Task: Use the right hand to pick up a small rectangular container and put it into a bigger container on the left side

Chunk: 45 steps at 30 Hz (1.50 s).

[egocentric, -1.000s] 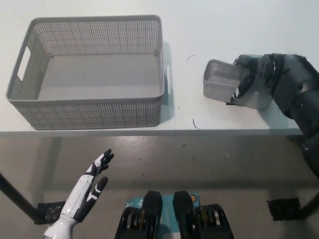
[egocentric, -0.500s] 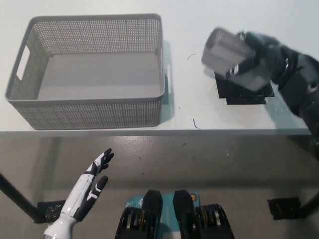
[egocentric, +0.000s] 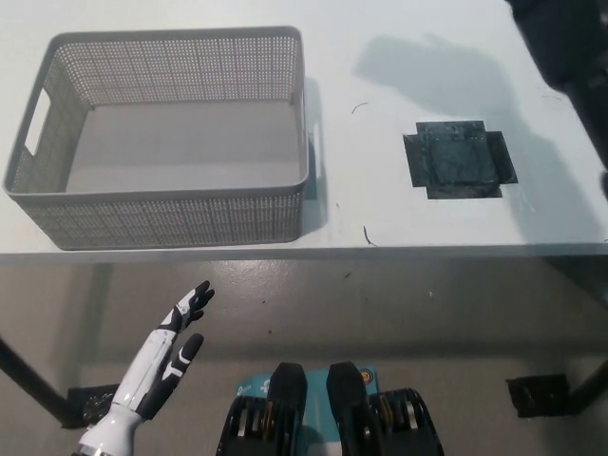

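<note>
Grey perforated big container [egocentric: 161, 142] sits on the white table [egocentric: 380, 218], nothing visible inside it. Black right arm [egocentric: 565, 43] only shows at the top right corner of head view; right hand is out of frame, so can't tell if it's spread or clamped on anything. Small rectangular container isn't visible anywhere in frame. Dark shadow [egocentric: 427, 71] on the tabletop just left of the arm. Dark square patch [egocentric: 458, 159] on the table below the arm, bare. White left hand [egocentric: 161, 366] is just off the table's front edge, at about table height and in front of the big container, fingers spread, holding nothing
</note>
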{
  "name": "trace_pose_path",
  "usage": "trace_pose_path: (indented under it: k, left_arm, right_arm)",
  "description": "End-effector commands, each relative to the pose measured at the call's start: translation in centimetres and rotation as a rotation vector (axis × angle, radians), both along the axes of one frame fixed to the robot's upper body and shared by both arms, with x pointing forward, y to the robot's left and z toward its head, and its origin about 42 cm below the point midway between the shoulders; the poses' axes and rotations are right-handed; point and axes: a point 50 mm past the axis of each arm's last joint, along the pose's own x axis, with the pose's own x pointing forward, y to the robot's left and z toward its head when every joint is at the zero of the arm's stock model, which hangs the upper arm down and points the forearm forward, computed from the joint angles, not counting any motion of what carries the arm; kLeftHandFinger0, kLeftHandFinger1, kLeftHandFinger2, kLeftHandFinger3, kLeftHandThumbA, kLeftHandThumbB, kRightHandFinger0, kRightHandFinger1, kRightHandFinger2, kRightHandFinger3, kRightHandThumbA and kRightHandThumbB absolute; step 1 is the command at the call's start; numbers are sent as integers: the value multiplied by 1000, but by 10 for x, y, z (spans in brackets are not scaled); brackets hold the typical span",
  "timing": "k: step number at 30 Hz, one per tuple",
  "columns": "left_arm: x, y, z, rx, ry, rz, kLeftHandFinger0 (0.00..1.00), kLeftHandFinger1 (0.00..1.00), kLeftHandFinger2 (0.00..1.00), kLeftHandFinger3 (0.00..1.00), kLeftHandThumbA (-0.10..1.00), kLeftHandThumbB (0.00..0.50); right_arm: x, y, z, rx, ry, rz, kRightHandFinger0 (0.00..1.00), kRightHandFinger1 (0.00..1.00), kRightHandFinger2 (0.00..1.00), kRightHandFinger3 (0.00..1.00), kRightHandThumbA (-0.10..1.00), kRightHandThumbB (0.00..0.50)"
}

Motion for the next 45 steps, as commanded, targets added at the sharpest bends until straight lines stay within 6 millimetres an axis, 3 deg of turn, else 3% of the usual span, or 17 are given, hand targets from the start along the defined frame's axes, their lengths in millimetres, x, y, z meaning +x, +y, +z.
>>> trace_pose_path:
  k: [1,7,14,16,19,24,25,28,29,30,31,32,33,34,36,41,45]
  left_arm:
    - [6,3,10,21,-44,-21,1000,1000,1000,1000,1000,185]
    - [8,3,10,30,-36,-23,1000,1000,1000,1000,1000,187]
    - [10,2,12,47,-39,-31,1000,1000,1000,1000,1000,177]
    - [11,4,14,45,-39,-31,1000,1000,1000,1000,1000,182]
    - [13,5,16,42,-39,-35,1000,1000,1000,1000,1000,186]
    - [17,4,19,50,-46,-39,1000,1000,1000,1000,1000,182]
    - [18,4,19,51,-48,-39,1000,1000,1000,1000,1000,183]
    - [18,5,20,58,-50,-44,1000,1000,1000,1000,1000,179]
    - [19,5,20,62,-53,-46,1000,1000,1000,1000,1000,173]
    - [19,4,20,66,-56,-47,1000,1000,1000,1000,1000,175]
    - [19,4,20,68,-58,-47,1000,1000,1000,1000,1000,175]
    - [19,4,20,69,-56,-49,1000,1000,1000,1000,1000,175]
    - [20,4,21,70,-54,-52,1000,1000,1000,1000,1000,182]
    - [21,3,21,69,-54,-52,1000,1000,1000,1000,1000,183]
    - [21,3,22,66,-56,-52,1000,1000,1000,1000,1000,180]
    - [21,3,21,70,-50,-52,1000,1000,1000,1000,1000,189]
    - [21,4,21,76,-46,-53,1000,1000,1000,1000,1000,195]
  right_arm:
    - [-27,65,62,-4,-178,125,27,477,848,963,-100,185]
    - [-39,127,37,27,-92,203,0,425,826,898,-100,212]
    - [-49,173,-9,-49,-4,209,0,384,764,791,-100,238]
    - [-51,180,-27,-103,18,195,0,367,747,769,-100,248]
    - [-52,185,-46,-147,31,186,0,264,586,561,-100,278]
    - [-54,192,-82,-200,122,163,24,279,650,673,-100,274]
    - [-54,193,-83,-203,124,161,11,235,525,547,-100,276]
    - [-55,195,-98,-265,146,150,28,228,412,415,-100,265]
    - [-55,195,-102,-295,166,144,124,316,488,621,-100,242]
    - [-55,196,-105,-321,221,142,375,604,781,899,100,253]
    - [-56,197,-108,-335,265,142,487,676,807,974,209,262]
    - [-56,197,-109,-341,298,149,636,829,995,1000,375,328]
    - [-57,198,-111,-347,375,164,791,1000,1000,1000,500,415]
    - [-57,198,-111,-347,402,169,1000,1000,1000,1000,569,436]
    - [-57,198,-112,-352,421,178,1000,1000,1000,1000,690,498]
    - [-57,198,-100,-346,438,204,1000,1000,1000,1000,901,500]
    - [-56,197,-80,-273,431,245,1000,1000,1000,1000,926,500]
